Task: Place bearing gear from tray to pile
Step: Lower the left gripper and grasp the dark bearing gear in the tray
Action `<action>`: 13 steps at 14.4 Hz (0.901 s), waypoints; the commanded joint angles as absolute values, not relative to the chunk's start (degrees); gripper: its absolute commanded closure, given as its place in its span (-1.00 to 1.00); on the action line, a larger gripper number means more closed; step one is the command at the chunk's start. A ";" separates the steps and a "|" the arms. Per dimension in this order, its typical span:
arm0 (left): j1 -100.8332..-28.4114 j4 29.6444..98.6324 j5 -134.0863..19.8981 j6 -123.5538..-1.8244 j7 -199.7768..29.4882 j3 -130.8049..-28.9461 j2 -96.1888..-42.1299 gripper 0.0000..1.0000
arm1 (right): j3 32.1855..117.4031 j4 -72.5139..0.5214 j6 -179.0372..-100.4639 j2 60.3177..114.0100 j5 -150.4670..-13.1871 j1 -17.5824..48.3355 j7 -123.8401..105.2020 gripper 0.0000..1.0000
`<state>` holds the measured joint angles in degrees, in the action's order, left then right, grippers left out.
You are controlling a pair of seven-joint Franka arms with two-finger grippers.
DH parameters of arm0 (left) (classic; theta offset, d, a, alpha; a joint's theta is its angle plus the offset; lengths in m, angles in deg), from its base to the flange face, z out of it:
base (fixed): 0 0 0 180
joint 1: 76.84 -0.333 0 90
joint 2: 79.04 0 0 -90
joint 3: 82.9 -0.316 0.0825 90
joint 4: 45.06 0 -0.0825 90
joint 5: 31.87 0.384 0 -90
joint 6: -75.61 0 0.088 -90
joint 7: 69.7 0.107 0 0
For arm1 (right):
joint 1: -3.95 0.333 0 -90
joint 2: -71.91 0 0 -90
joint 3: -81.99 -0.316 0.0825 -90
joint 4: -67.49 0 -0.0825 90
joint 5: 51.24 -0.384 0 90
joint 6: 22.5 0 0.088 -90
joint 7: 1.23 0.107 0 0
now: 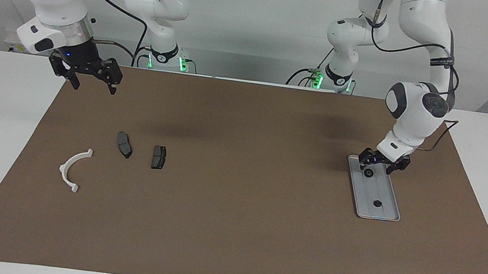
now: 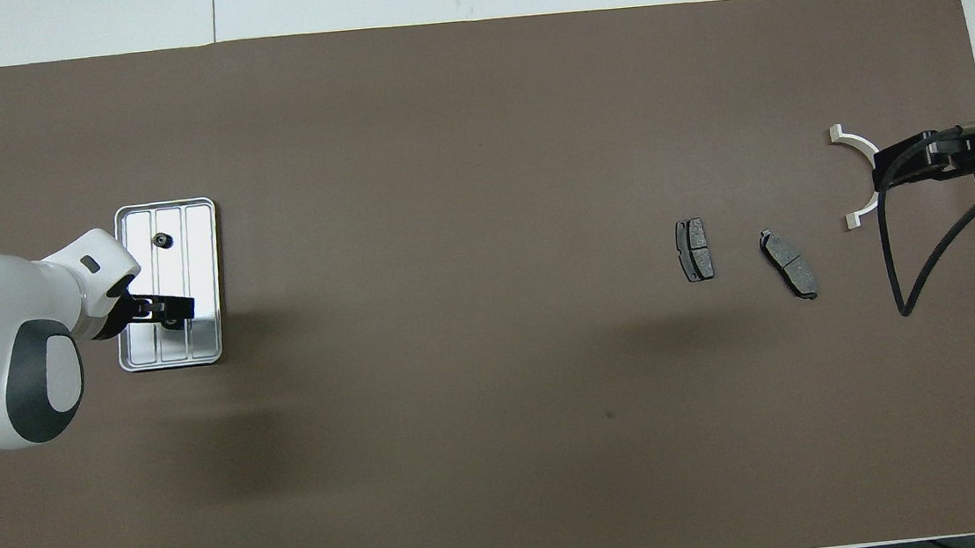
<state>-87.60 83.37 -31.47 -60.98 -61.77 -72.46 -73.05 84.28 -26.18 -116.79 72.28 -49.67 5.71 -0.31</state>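
The silver ridged tray (image 1: 386, 193) (image 2: 201, 246) lies toward the left arm's end of the table. Two small black bearing gears sit in it. One gear (image 1: 369, 173) is at the end nearer the robots, the other gear (image 1: 377, 203) (image 2: 160, 240) at the farther end. My left gripper (image 1: 376, 169) (image 2: 171, 312) is open and low over the nearer gear; I cannot tell whether it touches it. The pile is a white arc bracket (image 1: 72, 170) (image 2: 848, 136) and two dark pads (image 1: 124, 144) (image 2: 695, 250). My right gripper (image 1: 85, 74) (image 2: 910, 162) waits open, raised over the bracket.
A brown mat (image 1: 231, 229) covers the table between the tray and the pile. The second pad (image 1: 159, 157) (image 2: 788, 263) lies beside the first. The right arm's cable (image 2: 898, 273) hangs over the mat next to the bracket.
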 commanded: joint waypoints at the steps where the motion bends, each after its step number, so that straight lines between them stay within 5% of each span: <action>1: -87.56 84.05 -32.05 -63.87 -60.82 -72.62 -71.76 -1.00 | 83.93 -27.52 -116.46 70.94 -50.09 5.62 -1.50 -1.00; 13: -88.18 84.84 -32.05 -64.75 -60.74 -72.62 -70.78 -1.00 | 83.93 -27.43 -117.25 71.03 -50.09 5.27 -1.32 -1.00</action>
